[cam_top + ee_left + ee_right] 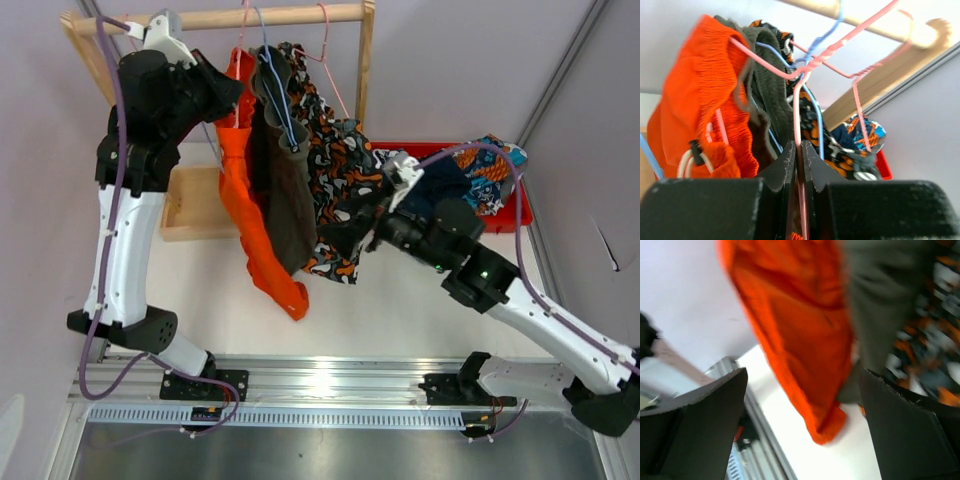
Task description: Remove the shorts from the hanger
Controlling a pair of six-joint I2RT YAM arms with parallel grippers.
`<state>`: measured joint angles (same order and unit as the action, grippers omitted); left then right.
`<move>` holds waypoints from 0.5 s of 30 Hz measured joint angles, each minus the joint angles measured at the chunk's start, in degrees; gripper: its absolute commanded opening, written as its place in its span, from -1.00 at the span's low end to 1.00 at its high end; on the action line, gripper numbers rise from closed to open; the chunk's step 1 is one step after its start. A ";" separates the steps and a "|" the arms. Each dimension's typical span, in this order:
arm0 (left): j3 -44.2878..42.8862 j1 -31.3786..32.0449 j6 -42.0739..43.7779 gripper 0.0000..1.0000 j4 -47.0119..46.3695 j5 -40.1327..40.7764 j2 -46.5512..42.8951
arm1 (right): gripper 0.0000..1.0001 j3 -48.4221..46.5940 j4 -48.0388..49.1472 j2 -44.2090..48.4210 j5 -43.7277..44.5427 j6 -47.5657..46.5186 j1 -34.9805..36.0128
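- The left gripper (800, 150) is up beside the wooden rod (250, 17). Its fingers are pressed almost together, pinching the wire of a pink hanger (796, 115) that runs down between them.
- Just ahead of that gripper and to its left hang the orange shorts (695, 95). Their gathered waistband is threaded on an arm of the pink wire.
- The olive shorts (767, 85) hang straight ahead of the left fingers, bunched against the orange pair, with a blue hanger (818, 130) running through them.
- The blotch-print shorts (840, 155) hang behind the olive pair, ahead and to the right of the pinch.
- The right gripper (802, 371) is lower down with its fingers spread wide.
- In its wrist view, the leg of the orange shorts hangs ahead, in the gap between the fingers. The olive shorts lie toward the right finger (905, 430), and the blotch print lies beyond it.
- That view is blurred, so I cannot tell whether either finger touches cloth.
- From above, the right gripper sits at the right edge of the blotch-print shorts, close against them.
- Behind the right gripper and to its right stands a red bin (520, 215). In it lie the teal-print shorts (490, 170) and the navy shorts (440, 185).
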<state>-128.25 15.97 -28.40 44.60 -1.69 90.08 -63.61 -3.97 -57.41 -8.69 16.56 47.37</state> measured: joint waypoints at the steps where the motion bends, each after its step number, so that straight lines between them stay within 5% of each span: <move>1: 0.04 0.04 -0.02 -1.00 0.15 -0.02 -0.81 | 0.99 -2.78 0.63 -2.03 1.14 -0.79 2.91; 7: 0.90 0.04 -0.04 -1.00 -0.26 -0.68 -3.89 | 0.99 -16.13 3.69 -15.30 6.75 -4.46 14.75; 15: 6.58 -0.68 -0.87 -1.00 -2.36 -2.91 -4.39 | 0.99 -23.78 5.64 -28.41 11.28 -5.68 21.20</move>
<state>-121.67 15.29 -29.28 42.24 -4.60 85.69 -87.39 1.67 -85.82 2.59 10.87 68.58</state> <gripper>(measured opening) 0.087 0.993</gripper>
